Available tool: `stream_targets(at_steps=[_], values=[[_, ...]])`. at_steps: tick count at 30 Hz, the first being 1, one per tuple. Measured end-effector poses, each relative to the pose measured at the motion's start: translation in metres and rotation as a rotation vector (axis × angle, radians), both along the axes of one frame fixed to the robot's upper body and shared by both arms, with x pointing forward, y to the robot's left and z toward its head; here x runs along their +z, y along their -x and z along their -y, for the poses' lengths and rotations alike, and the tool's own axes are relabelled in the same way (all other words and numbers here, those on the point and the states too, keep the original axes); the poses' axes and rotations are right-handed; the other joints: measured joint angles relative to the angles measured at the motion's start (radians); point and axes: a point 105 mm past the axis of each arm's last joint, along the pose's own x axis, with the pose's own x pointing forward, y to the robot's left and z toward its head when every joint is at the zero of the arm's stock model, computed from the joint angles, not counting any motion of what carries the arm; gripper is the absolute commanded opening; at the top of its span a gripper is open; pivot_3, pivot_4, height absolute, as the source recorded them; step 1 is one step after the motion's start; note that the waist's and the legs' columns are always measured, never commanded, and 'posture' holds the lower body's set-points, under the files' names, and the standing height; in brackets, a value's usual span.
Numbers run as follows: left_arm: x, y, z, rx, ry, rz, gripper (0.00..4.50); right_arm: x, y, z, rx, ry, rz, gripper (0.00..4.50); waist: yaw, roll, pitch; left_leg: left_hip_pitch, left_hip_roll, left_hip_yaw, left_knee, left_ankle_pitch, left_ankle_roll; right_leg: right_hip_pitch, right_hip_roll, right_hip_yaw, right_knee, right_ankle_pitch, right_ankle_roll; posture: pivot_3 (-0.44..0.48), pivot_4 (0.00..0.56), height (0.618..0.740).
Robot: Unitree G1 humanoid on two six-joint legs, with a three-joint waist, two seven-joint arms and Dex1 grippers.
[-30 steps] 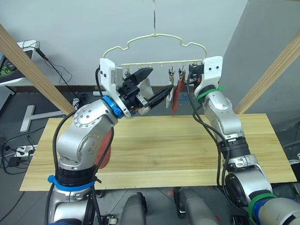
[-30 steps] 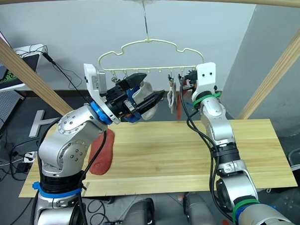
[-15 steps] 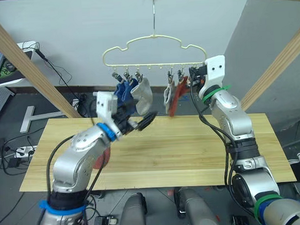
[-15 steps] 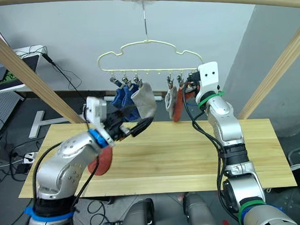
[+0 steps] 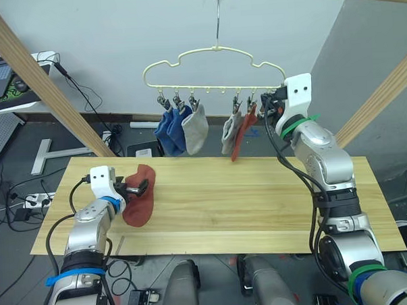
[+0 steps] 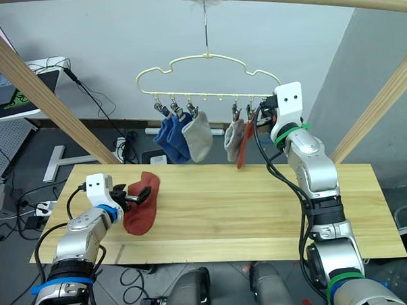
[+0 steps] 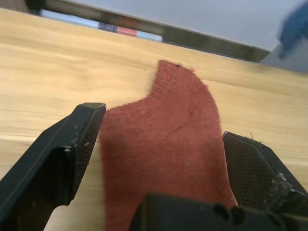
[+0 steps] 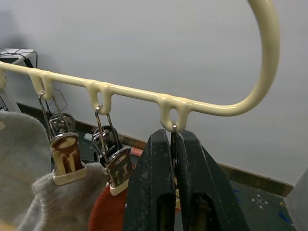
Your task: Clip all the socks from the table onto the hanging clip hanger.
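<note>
The pale-yellow clip hanger [image 5: 213, 57] hangs from the top pole. Clipped to it are two blue socks [image 5: 167, 130], two grey socks [image 5: 196, 128] [image 5: 228, 133] and a rust-red sock [image 5: 240, 136]. Another rust-red sock [image 5: 139, 204] lies flat on the left of the table [image 5: 260, 204]. My left gripper [image 5: 139, 189] is open low over that sock, its fingers [image 7: 62, 154] straddling the fabric [image 7: 168, 130]. My right gripper [image 8: 172, 144] is up at the hanger's right end, shut on the last clip [image 5: 272, 101].
Slanted wooden poles [image 5: 45, 85] [image 5: 380, 94] stand at both back corners of the table, with a beam overhead. A desk with a laptop [image 5: 4, 73] is at the back left. Cables and a power strip [image 5: 30, 200] lie on the floor.
My left arm has dropped from the hanger to the table's left, leaving a grey sock clipped, and now stands open over the rust-red sock. The right gripper stays at the hanger's end.
</note>
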Motion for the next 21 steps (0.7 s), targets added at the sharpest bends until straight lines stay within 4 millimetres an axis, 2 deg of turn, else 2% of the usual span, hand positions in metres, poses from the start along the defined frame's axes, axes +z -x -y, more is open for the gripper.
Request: stream_targets(at_steps=[3,7,8,10,21], values=[[-0.007,0.000,0.000,-0.015,0.009,-0.018,4.50,0.000,0.000,0.001,0.000,0.000,-0.002,0.02,-0.003,0.000,0.000,0.000,0.000,-0.002,0.000,0.000,0.000,0.000,0.001,-0.001,0.001,0.000,0.000,-0.014,0.297,0.740],[-0.006,-0.010,0.008,-0.056,0.029,-0.012,4.50,0.000,0.001,0.001,0.001,0.003,-0.009,0.02,-0.004,0.000,0.000,0.000,0.000,-0.002,0.001,0.000,0.000,0.000,0.002,-0.001,0.002,0.000,0.000,-0.023,0.300,0.740],[-0.006,-0.012,0.012,-0.074,0.026,-0.012,4.31,0.001,0.001,0.001,0.001,0.003,-0.008,0.00,-0.005,0.000,0.000,0.000,0.000,-0.001,0.001,0.000,0.000,0.000,0.001,-0.001,0.002,0.000,0.000,-0.023,0.300,0.740],[-0.008,-0.014,0.017,-0.101,0.021,-0.016,3.88,0.001,0.002,0.001,0.001,0.005,-0.008,0.00,-0.009,0.000,0.000,0.000,0.000,-0.001,0.001,0.000,0.000,0.000,0.001,0.000,0.001,0.000,0.000,-0.023,0.300,0.740],[-0.015,-0.007,0.027,-0.188,-0.007,-0.035,0.48,0.004,0.002,0.006,-0.006,0.022,-0.005,0.00,-0.010,0.000,0.000,0.001,0.000,0.000,0.001,0.000,0.000,0.000,0.001,0.000,0.001,0.000,0.000,-0.035,0.302,0.740]])
